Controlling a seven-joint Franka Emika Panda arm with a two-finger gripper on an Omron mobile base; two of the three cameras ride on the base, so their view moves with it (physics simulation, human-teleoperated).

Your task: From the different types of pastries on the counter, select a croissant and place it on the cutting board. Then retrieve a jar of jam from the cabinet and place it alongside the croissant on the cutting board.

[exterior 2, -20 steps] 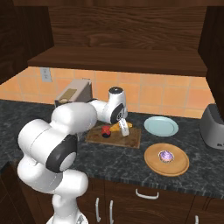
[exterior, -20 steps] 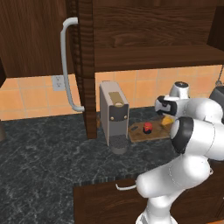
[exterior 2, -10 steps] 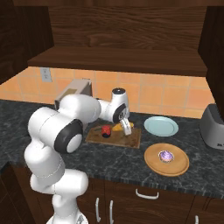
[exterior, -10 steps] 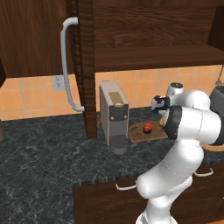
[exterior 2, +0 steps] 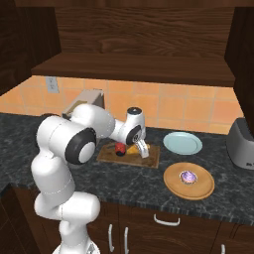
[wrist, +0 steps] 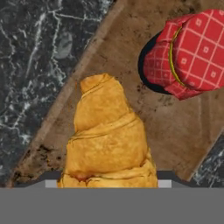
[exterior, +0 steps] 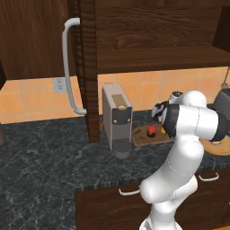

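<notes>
The croissant (wrist: 107, 140) lay on the board (wrist: 131, 57) directly under the end effector (exterior 2: 143, 149), its long axis running away from the hand; whether the fingers were apart I couldn't tell. Beyond it stood the jar (wrist: 188, 54), apart from it, also on the board.

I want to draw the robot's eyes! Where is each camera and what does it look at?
Left base view: behind the arm's left, facing the coffee machine and cutting board; white arm at right.
Right base view: behind its right, facing the same board; arm at left.
Hand view: on the hand, looking down at the croissant and jar of jam, also seen from the right.
</notes>
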